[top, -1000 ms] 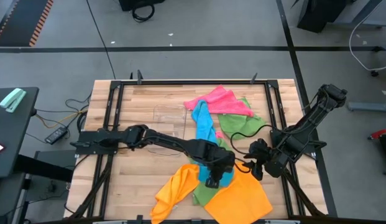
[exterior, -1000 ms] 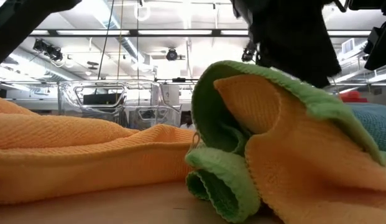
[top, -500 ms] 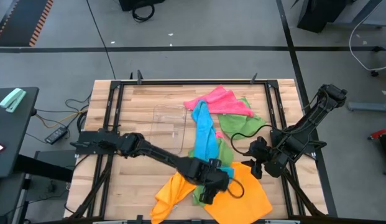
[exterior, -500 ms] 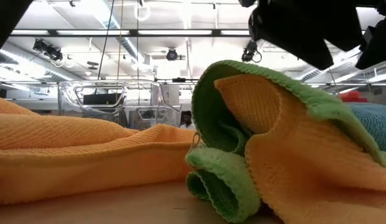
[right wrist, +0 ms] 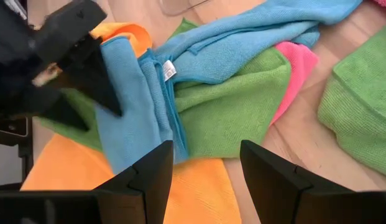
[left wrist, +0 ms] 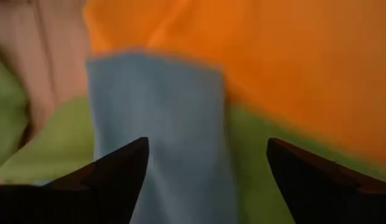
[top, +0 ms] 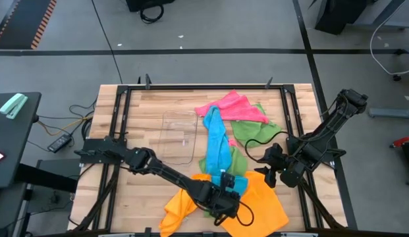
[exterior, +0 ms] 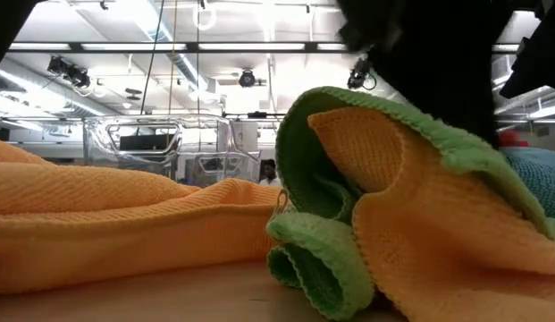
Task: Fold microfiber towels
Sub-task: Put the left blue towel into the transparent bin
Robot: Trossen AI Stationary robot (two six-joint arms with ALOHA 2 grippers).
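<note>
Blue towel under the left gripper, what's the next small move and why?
Probably lower the left gripper and close on the blue towel edge: its fingers are open and empty just above the folded end lying on the orange towel.

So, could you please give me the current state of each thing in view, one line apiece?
Left gripper: open, above the blue towel's end.
Right gripper: open, holding nothing, waiting at the table's right side.
Blue towel: stretched long, near end doubled over.
Orange towels: crumpled, unfolded.
Green towels: rumpled, partly under the blue one.
Pink towel: bunched at the far edge.
Clear tray: upright, empty.
</note>
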